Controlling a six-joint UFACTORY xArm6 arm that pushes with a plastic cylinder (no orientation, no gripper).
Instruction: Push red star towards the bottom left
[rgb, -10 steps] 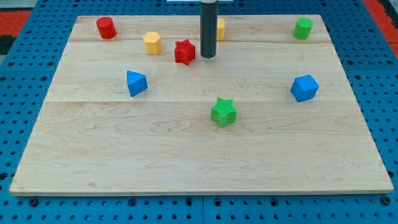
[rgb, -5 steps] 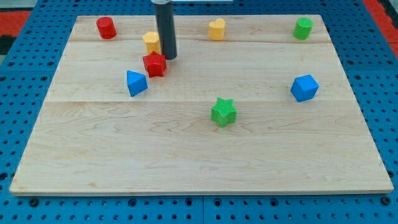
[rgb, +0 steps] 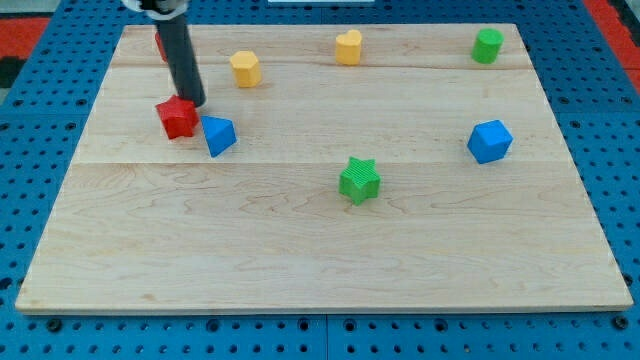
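The red star (rgb: 177, 118) lies on the wooden board (rgb: 320, 230) in the left part of the view, just left of a blue block (rgb: 218, 134) and nearly touching it. My tip (rgb: 192, 104) stands at the star's upper right edge, touching it. The dark rod rises from there toward the view's top and hides most of a red cylinder (rgb: 158, 44) behind it.
A yellow block (rgb: 245, 68) and a yellow heart (rgb: 348, 47) lie near the view's top. A green cylinder (rgb: 488, 45) is at the top right, a blue cube (rgb: 489, 141) at the right, a green star (rgb: 359, 180) near the middle.
My tip has swept left and slightly down, pushing the red star from near the top middle to the left of the blue block. The other blocks have kept their places.
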